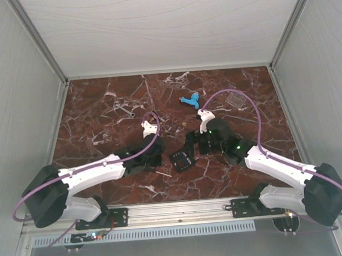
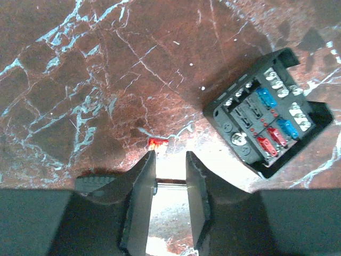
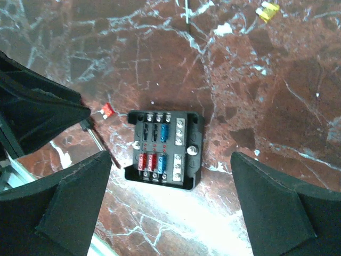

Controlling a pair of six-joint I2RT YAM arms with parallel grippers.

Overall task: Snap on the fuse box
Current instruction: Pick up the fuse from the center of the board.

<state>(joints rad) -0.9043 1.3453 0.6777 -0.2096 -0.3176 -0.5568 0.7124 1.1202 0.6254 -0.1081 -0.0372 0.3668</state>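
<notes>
Item: small square black plastic fuse box (image 1: 182, 159), base only, lying flat and face-up on the dark red marble-patterned table top (image 1: 98, 104), its red and blue fuses and metal terminals uncovered. Cover: clear square plastic lid (image 1: 235, 101), lying loose on the table well apart from the fuse box, beyond it and to its right in the top view; not fitted and not held by either arm. Left gripper (image 2: 170, 157): low, beside the fuse box, jaws narrowly parted with the metal shaft of a tool on the table showing in the gap; nothing gripped. Right gripper (image 3: 170, 159): poised over the fuse box, jaws spread wide to either side of it, touching nothing. Loose parts: one small red blade fuse (image 2: 157, 143) just beside the fuse box, off the left gripper's tips; one small yellow blade fuse (image 3: 268, 9) farther from the fuse box; a light-blue plastic piece (image 1: 191, 100) beyond the fuse box, near the lid. Status, by judgement: snapping-on not begun. Outstanding: fetch the lid, bring it square over the fuse box, press until it latches.
</notes>
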